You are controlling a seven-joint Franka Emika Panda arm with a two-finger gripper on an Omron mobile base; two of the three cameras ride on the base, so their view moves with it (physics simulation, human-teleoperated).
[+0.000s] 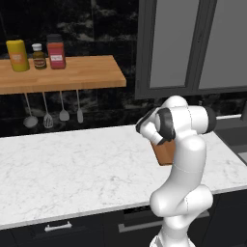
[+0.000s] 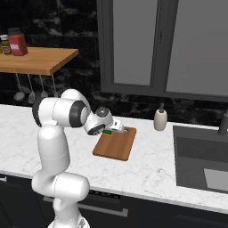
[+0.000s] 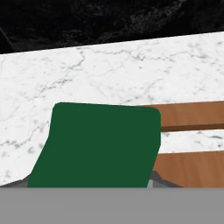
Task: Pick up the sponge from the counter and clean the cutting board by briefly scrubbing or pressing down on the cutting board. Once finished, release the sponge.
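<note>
The dark green sponge sits very close in the hand view, and its top face hides my fingertips. My gripper is shut on the sponge, low over the far left end of the reddish-brown cutting board. Just right of the sponge in the hand view lies the board, with white counter showing through its slot. In the left base view my arm covers most of the board on the marble counter.
A soap dispenser stands behind the board, right of it. A dark sink is set in the counter further right. A wooden wall shelf carries bottles, with utensils hanging below it.
</note>
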